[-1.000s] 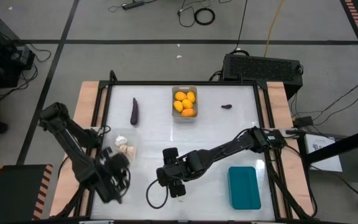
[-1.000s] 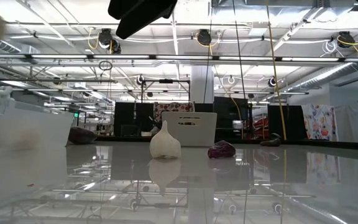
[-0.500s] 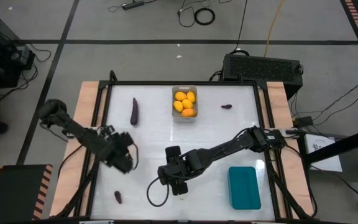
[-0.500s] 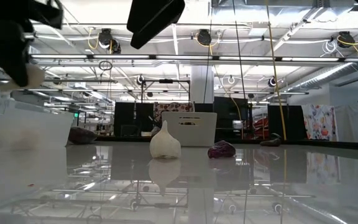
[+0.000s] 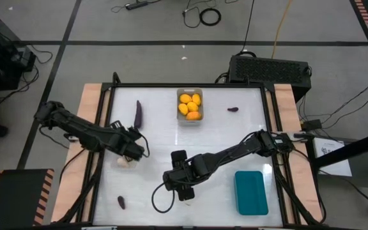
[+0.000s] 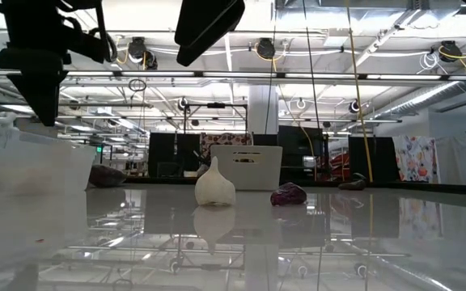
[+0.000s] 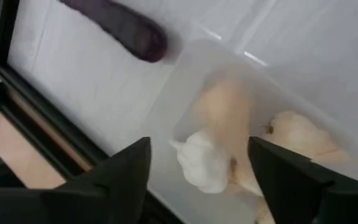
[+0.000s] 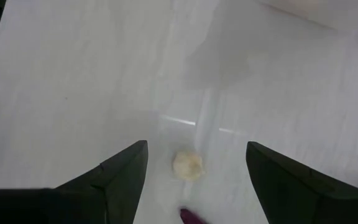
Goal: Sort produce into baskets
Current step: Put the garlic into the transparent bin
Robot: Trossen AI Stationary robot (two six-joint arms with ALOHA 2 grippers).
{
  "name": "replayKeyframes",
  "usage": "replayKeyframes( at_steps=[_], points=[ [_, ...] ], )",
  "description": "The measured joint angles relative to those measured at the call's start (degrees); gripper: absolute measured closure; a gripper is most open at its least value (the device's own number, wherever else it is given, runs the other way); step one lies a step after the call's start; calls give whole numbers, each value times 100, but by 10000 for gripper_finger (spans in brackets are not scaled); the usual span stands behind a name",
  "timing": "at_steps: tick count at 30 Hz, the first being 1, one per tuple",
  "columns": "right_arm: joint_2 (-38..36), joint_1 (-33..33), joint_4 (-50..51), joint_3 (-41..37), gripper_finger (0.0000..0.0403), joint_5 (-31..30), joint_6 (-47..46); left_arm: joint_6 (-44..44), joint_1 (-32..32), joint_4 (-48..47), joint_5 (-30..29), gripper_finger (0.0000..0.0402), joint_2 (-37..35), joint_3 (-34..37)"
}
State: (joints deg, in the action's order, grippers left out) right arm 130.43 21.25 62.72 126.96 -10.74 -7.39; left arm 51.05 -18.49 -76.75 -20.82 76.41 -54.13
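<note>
My left gripper (image 5: 136, 151) (image 7: 197, 143) is open and empty above the clear bin (image 7: 185, 81), which holds several pale garlic bulbs (image 7: 207, 163). My right gripper (image 5: 177, 186) (image 8: 196, 144) is open above one garlic bulb (image 8: 187, 165) that stands on the table, also seen in the low view (image 6: 214, 186). A small purple piece (image 6: 288, 194) lies next to that bulb. The grey bin (image 5: 190, 105) at the far side holds several orange fruits. The teal bin (image 5: 251, 191) stands near right. A long eggplant (image 5: 138, 114) lies on the table at far left.
A small purple piece (image 5: 232, 109) lies at far right and another (image 5: 121, 202) at near left. A dark frame runs round the table's edge (image 5: 107, 128). Open table lies between the grey bin and my right arm.
My left gripper has swung from the table's near left corner toward the far edge, over the clear bin. The pale bulb that showed at its fingers in the low view is gone from them. The near-left purple piece has come into view. My right arm edged right.
</note>
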Motion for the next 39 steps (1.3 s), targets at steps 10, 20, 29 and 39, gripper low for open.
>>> replayKeyframes(
  at_steps=[10, 20, 29, 39],
  points=[
    [13, 87, 36, 0, 138, -122, -282, 595, -480, -455, -1529, 66, -872, 2],
    [52, 298, -22, -810, 138, -376, -802, -721, -1471, 2336, -2488, 66, -2433, 385],
    [52, -31, -1043, -1639, 138, -133, -734, -1002, -1529, 2740, -2463, 66, -2739, 815],
    [50, -288, -1503, -2144, 138, 228, -799, -1102, -1529, 2800, -2444, 66, -3061, 960]
  ],
)
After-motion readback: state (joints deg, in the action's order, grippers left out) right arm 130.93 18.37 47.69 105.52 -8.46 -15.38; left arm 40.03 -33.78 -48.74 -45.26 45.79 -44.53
